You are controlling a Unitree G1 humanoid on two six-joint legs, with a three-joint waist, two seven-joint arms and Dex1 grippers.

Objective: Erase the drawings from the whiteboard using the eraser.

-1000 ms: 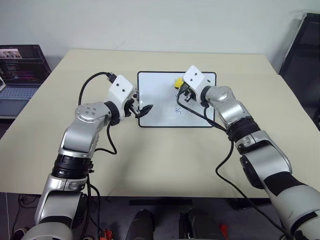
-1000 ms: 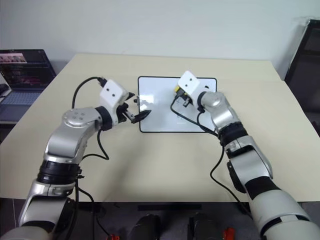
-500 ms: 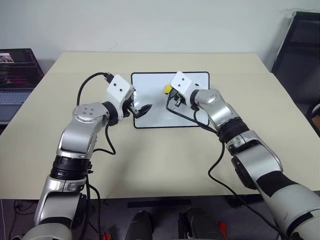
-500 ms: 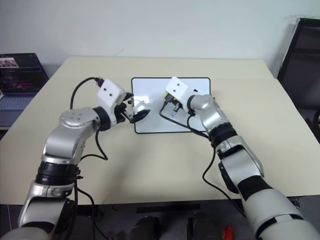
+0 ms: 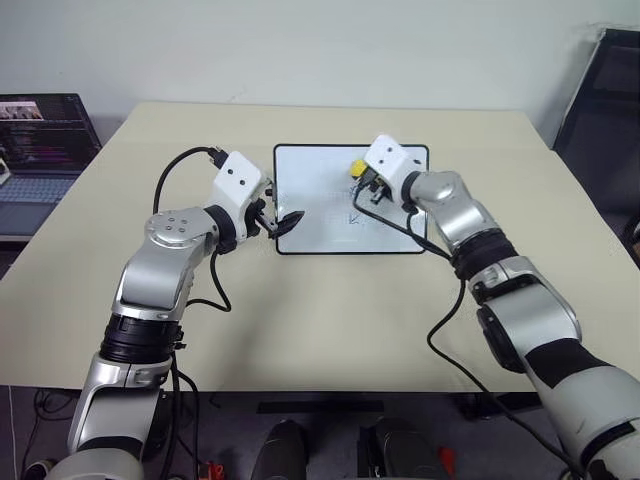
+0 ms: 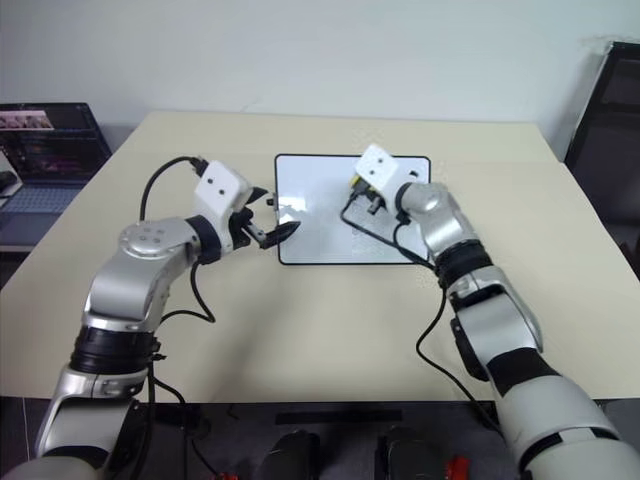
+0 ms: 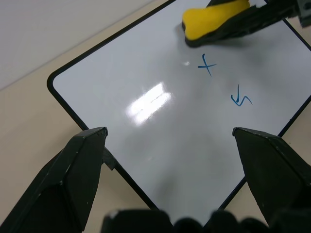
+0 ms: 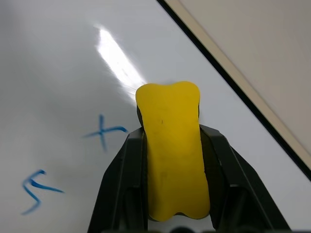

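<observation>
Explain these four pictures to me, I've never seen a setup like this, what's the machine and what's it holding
It is a humanoid robot with two arms at a beige table. The two wide pictures come from cameras in its head, looking down. The two close-ups come from cameras on its wrists. On the table lies a small whiteboard with blue drawings, an x and a squiggle. The right gripper is shut on a yellow eraser resting on the board. The left gripper is open at the board's edge. A laptop sits to the left.

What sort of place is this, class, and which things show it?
Probably an office or lab: a plain beige table bearing a whiteboard, an open laptop showing code beside it, and a bare white wall behind.
</observation>
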